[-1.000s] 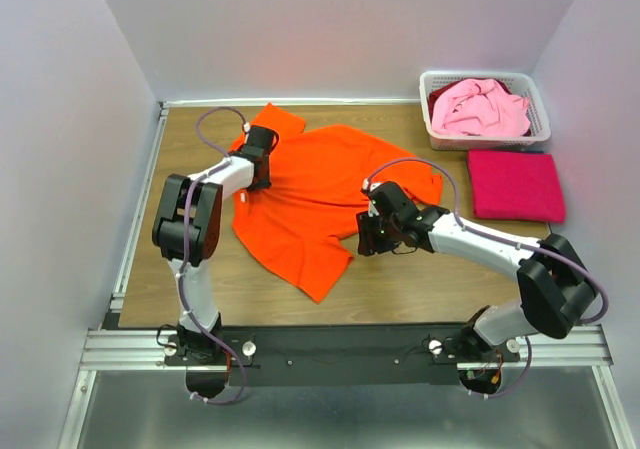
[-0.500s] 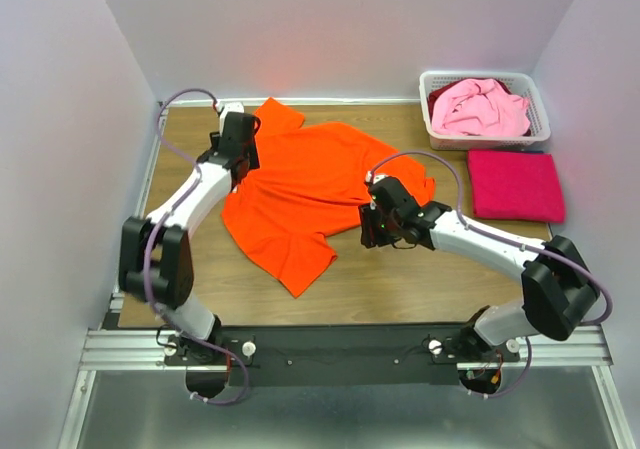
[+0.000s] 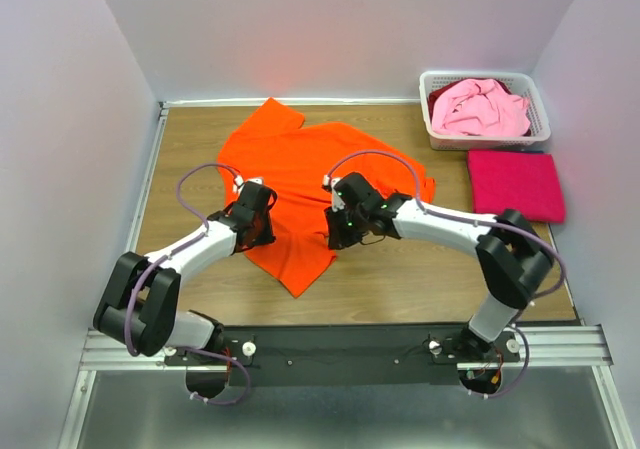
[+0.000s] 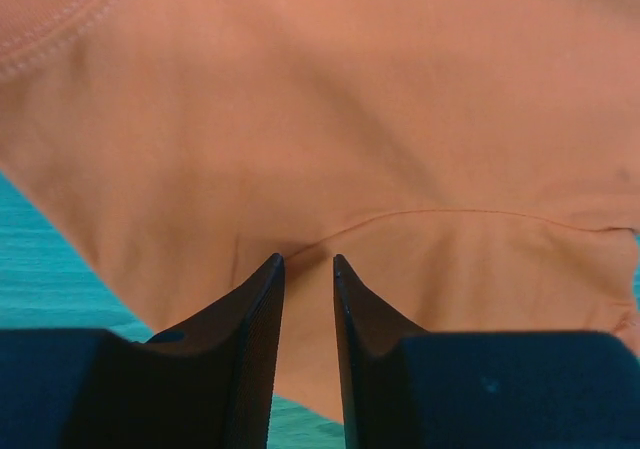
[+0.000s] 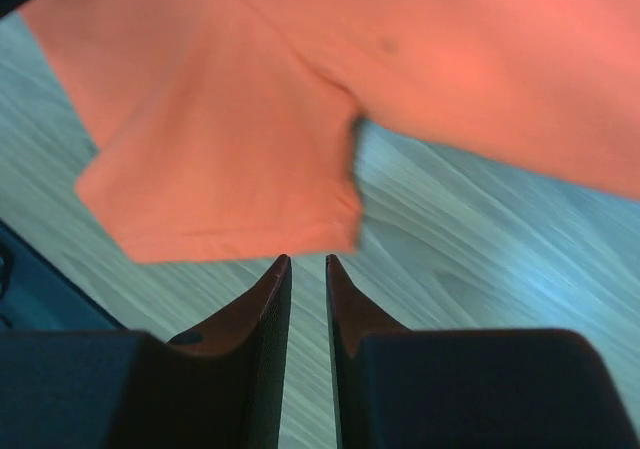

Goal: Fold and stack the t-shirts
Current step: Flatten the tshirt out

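You see the biggest change in the arms: the left arm (image 3: 195, 249) has swung back from the far sleeve to the near-left part of the orange t-shirt (image 3: 320, 169), and the right arm (image 3: 450, 227) has slid leftward, so both now work close together at the shirt's near end. I read that as a fresh grab for the first fold, not a fold done. The orange t-shirt lies open and askew on the surface (image 3: 420, 279), one sleeve pointing far-left, another toward you. The magenta-red t-shirt (image 3: 515, 184) sits folded at the right, and the pale pink t-shirt (image 3: 480, 107) is bunched in the basket (image 3: 432, 121) behind it. Your left jaws have narrowed to a slit over puckered orange cloth; I cannot tell whether they pinch it. Your right jaws, equally narrow, hover just off the near sleeve's hem, holding nothing.
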